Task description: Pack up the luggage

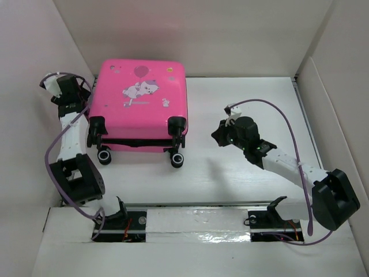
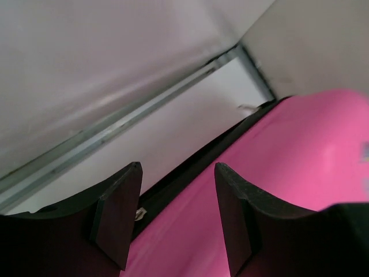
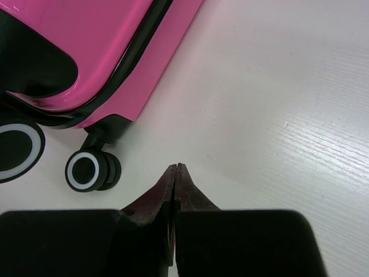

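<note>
The luggage (image 1: pixel 140 104) is a hot-pink hard-shell suitcase lying flat and closed at the back left, its printed shell facing up and its black wheels toward me. My left gripper (image 1: pixel 86 98) is at its left edge. In the left wrist view the gripper (image 2: pixel 176 173) is open and empty, just above the pink shell (image 2: pixel 277 173) and the black zipper line (image 2: pixel 190 167). My right gripper (image 1: pixel 218 137) hovers to the right of the wheels. In the right wrist view it (image 3: pixel 175 167) is shut and empty over bare table, near the suitcase corner (image 3: pixel 109 52).
White walls enclose the table on the left, back and right. A metal rail (image 2: pixel 115 130) runs along the base of the left wall beside the suitcase. Black wheels with white rings (image 3: pixel 86 171) stick out at the suitcase's near end.
</note>
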You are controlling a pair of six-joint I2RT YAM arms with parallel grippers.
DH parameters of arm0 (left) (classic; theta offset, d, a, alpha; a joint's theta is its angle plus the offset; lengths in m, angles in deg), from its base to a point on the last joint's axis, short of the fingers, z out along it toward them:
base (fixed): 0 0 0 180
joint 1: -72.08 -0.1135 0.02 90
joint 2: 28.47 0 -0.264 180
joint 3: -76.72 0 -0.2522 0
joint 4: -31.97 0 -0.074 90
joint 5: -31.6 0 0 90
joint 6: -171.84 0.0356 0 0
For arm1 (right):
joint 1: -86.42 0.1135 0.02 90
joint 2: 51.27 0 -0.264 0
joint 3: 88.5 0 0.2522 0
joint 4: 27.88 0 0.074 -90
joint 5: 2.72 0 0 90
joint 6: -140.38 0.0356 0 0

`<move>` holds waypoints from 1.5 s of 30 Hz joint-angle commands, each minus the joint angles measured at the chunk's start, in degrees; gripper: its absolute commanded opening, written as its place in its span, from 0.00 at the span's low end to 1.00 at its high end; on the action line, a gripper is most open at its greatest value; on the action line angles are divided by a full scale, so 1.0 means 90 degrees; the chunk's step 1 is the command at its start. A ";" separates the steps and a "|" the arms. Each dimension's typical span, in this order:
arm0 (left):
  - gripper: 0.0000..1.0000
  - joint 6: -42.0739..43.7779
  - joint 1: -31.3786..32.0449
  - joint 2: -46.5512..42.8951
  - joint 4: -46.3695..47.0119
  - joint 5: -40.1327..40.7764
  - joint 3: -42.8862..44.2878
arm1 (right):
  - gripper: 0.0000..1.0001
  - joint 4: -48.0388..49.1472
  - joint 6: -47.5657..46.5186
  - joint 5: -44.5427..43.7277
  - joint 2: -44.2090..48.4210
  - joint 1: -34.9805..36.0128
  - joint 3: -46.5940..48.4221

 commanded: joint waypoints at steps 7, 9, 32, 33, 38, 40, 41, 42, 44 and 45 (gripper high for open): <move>0.48 -0.0010 -0.0009 0.0952 -0.0171 -0.0726 -0.0507 | 0.00 0.0226 -0.0052 -0.0087 0.0156 0.0030 0.0036; 0.48 -0.0205 -0.0009 0.0981 -0.0074 -0.0951 -0.0810 | 0.00 0.0167 -0.0043 -0.0116 0.0214 0.0030 0.0036; 0.47 -0.2344 0.4139 -0.2399 0.3197 -0.1694 -0.6192 | 0.09 -0.0273 0.0367 -0.1103 0.2577 -0.1239 -0.0638; 0.47 -0.2393 0.4451 -0.2301 0.3353 -0.1597 -0.6153 | 0.11 -0.0272 0.0377 -0.1074 0.2675 -0.1239 -0.0667; 0.50 -0.2521 0.6529 -0.1005 0.3579 -0.1098 -0.5237 | 0.35 -0.0467 0.0075 -0.0519 0.3008 -0.1162 -0.0492; 0.50 -0.2482 0.6952 -0.0855 0.3472 -0.0718 -0.4699 | 0.48 -0.0574 -0.0110 -0.0274 0.2969 -0.1025 -0.0413; 0.50 -0.2452 0.7264 -0.0884 0.3452 -0.0591 -0.4601 | 0.50 -0.0710 -0.0188 -0.0031 0.2891 -0.0937 -0.0317; 0.50 -0.2442 0.7354 -0.0990 0.3394 -0.0367 -0.4503 | 0.53 -0.0789 -0.0286 0.0029 0.2852 -0.0743 -0.0287; 0.50 -0.2394 0.7443 -0.1495 0.3287 -0.0122 -0.4531 | 0.62 -0.0790 -0.0374 0.0253 0.2745 -0.0586 -0.0267; 0.50 -0.2326 0.7510 -0.1712 0.3150 0.0159 -0.4628 | 0.65 -0.0751 -0.0413 0.0322 0.2715 -0.0527 -0.0286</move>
